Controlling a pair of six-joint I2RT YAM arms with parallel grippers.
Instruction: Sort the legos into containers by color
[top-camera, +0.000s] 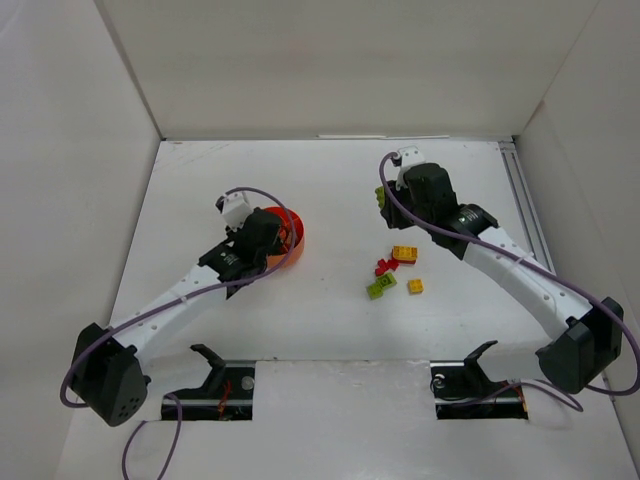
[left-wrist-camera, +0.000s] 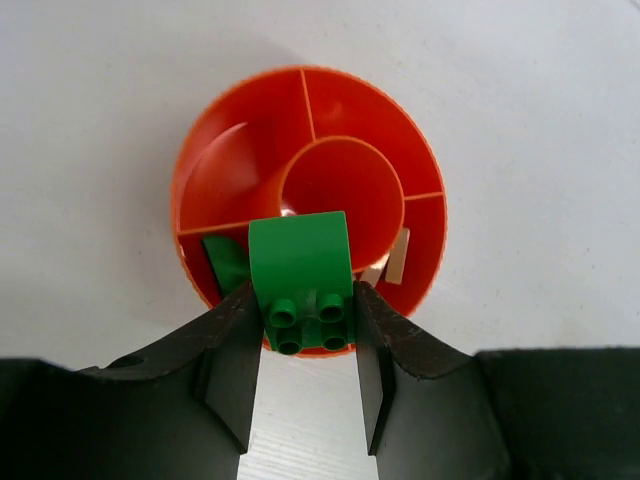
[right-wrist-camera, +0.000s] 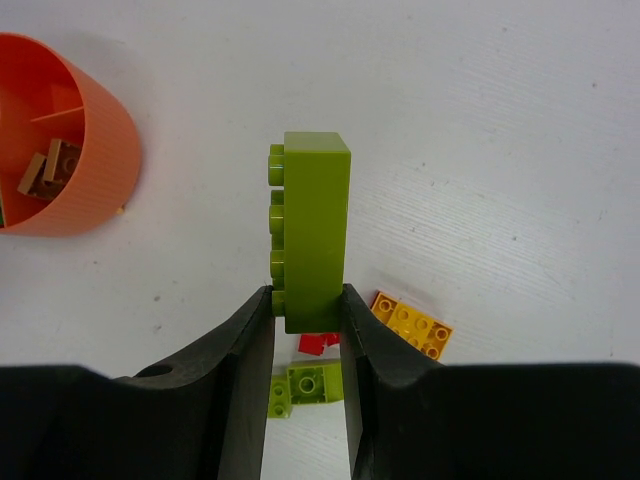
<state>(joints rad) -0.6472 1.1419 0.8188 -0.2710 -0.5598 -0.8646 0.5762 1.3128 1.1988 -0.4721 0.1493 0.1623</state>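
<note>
left pincer over the bowl with a green brick; right pincer holding a lime brick
we see the left pincer (left-wrist-camera: 303, 305) clamped on a green brick (left-wrist-camera: 298, 255) above the near rim of the bowl (left-wrist-camera: 225, 165). the compartment holding a green piece (left-wrist-camera: 228, 262) lies just left of it in the wrist view. the right pincer (right-wrist-camera: 307, 300) grips a lime brick (right-wrist-camera: 318, 220), long axis pointing away from its fingers, well apart from the bowl. the left pincer is the nearer of the 2.

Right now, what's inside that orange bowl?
The bowl holds a loose green brick in one compartment, tan pieces in another. The left gripper and its gripped green brick hide what lies beneath them.
</note>
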